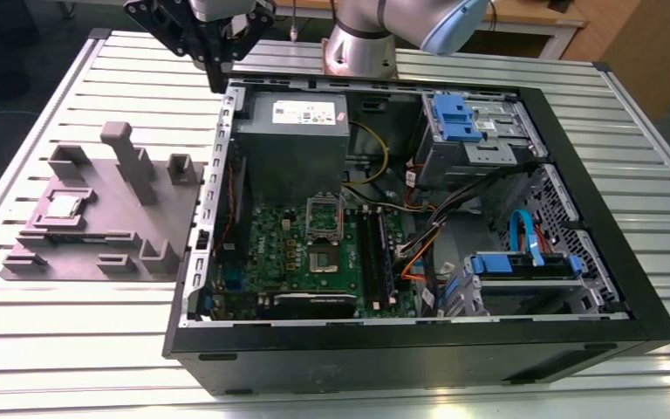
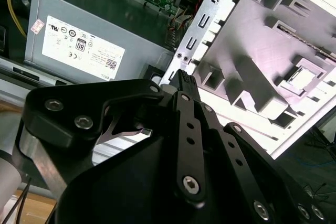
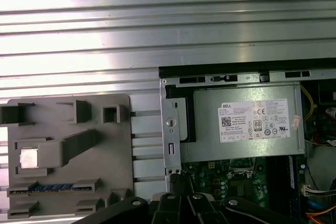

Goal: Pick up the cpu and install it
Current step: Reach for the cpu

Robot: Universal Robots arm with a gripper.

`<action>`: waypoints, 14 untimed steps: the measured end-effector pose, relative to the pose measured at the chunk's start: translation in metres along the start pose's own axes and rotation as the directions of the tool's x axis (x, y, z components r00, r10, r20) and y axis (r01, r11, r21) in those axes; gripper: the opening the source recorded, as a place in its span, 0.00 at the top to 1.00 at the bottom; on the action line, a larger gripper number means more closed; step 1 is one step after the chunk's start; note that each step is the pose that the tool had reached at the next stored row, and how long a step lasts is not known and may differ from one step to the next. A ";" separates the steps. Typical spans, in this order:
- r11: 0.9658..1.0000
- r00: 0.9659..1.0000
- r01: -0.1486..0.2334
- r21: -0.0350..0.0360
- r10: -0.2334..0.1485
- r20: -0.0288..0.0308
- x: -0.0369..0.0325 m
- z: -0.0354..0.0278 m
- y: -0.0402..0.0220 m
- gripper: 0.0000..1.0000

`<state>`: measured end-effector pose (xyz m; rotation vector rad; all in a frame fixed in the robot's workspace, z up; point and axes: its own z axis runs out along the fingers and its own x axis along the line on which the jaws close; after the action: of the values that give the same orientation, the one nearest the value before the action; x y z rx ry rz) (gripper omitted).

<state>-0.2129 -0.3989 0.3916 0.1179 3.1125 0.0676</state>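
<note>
The cpu (image 1: 65, 206) is a small silver square lying in a recess of the grey plastic tray (image 1: 137, 227), at the exterior view's left beside the open computer case (image 1: 614, 262). It also shows in the first wrist view as the cpu (image 3: 29, 158) and in the second wrist view as the cpu (image 2: 303, 78). My gripper (image 1: 216, 85) hangs above the case's far left corner, well away from the chip. Its black fingers meet at the tip, shut on nothing, as seen on the gripper (image 2: 181, 75) and the gripper (image 3: 176, 178). The board's socket (image 1: 325, 257) lies inside the case.
A grey power supply (image 1: 294, 131) fills the case's far corner just under the gripper. Blue drive brackets (image 1: 457, 118) and loose cables (image 1: 428, 236) crowd the case's right side. Tall grey posts (image 1: 119, 148) rise from the tray. Everything rests on a slatted metal table (image 1: 67, 349).
</note>
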 end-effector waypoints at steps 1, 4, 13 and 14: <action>1.000 1.000 0.000 0.000 0.000 0.000 0.0002 0.0000 0.0000 0.90; 1.000 1.000 0.000 0.000 0.000 0.000 0.0008 0.0000 -0.0001 0.90; 1.000 1.000 0.000 0.000 0.000 0.000 0.0028 0.0001 -0.0002 0.90; 1.000 1.000 0.000 0.000 0.000 0.000 0.0031 0.0001 -0.0002 0.90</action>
<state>-0.2160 -0.3989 0.3914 0.1180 3.1125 0.0677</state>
